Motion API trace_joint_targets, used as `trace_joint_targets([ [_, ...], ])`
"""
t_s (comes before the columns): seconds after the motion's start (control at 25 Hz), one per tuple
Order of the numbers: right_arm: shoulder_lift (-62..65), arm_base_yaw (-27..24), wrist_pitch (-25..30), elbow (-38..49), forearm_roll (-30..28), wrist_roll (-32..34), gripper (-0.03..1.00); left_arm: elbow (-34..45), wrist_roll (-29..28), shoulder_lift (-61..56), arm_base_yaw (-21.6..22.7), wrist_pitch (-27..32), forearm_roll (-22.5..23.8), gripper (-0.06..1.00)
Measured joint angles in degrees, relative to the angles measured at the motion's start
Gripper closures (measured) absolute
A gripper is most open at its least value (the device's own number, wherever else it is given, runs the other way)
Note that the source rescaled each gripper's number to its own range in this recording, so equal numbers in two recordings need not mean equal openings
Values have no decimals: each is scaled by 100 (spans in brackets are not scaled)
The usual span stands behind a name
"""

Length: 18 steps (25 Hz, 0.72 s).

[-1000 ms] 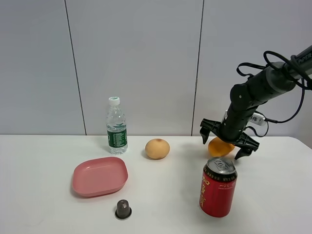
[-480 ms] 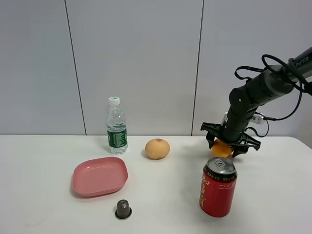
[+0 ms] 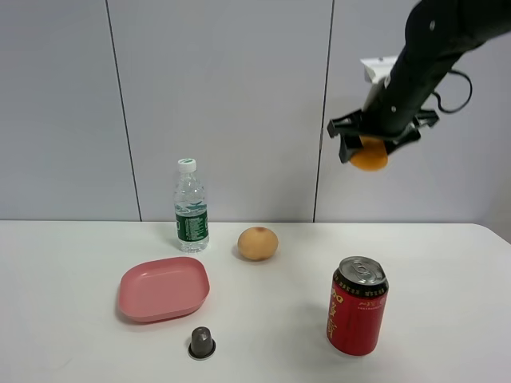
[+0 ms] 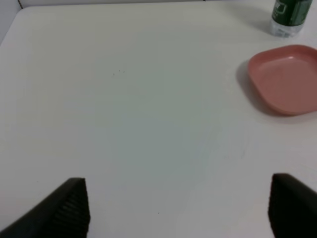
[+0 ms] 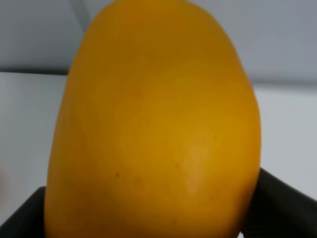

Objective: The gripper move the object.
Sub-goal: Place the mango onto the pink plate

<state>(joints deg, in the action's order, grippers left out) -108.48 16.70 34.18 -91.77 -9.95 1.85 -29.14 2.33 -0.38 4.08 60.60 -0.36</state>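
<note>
My right gripper (image 3: 374,144) is shut on the orange-yellow mango (image 3: 369,156) and holds it high in the air, well above the table at the right. In the right wrist view the mango (image 5: 153,124) fills the picture between the black fingers (image 5: 277,198). My left gripper (image 4: 178,208) is open and empty over bare white table; only its two black fingertips (image 4: 64,208) show.
On the white table (image 3: 80,335) stand a water bottle (image 3: 191,207), a rounder tan fruit (image 3: 258,243), a pink dish (image 3: 164,288), a small dark capsule (image 3: 202,343) and a red can (image 3: 357,306). The dish (image 4: 285,79) and bottle (image 4: 290,17) show in the left wrist view.
My right gripper shut on the mango at the table behind the red can, then rose high with it. The other things stayed in place.
</note>
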Motion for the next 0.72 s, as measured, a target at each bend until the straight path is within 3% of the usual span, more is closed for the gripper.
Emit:
trace_joint_targets([
  [0.2,744,1284,158,-7,732,-2278,97,0,0,0,0,0,0,-6],
  [0.4,543,2493,281,-7,1289,-4144,97,0,0,0,0,0,0,-6],
  [0.56,32,2883,-31,-7,1735,-5122,97,0,0,0,0,0,0,-6],
  [0.72,-527,2937,-915,-7,1826,-5310,97,0,0,0,0,0,0,-6],
])
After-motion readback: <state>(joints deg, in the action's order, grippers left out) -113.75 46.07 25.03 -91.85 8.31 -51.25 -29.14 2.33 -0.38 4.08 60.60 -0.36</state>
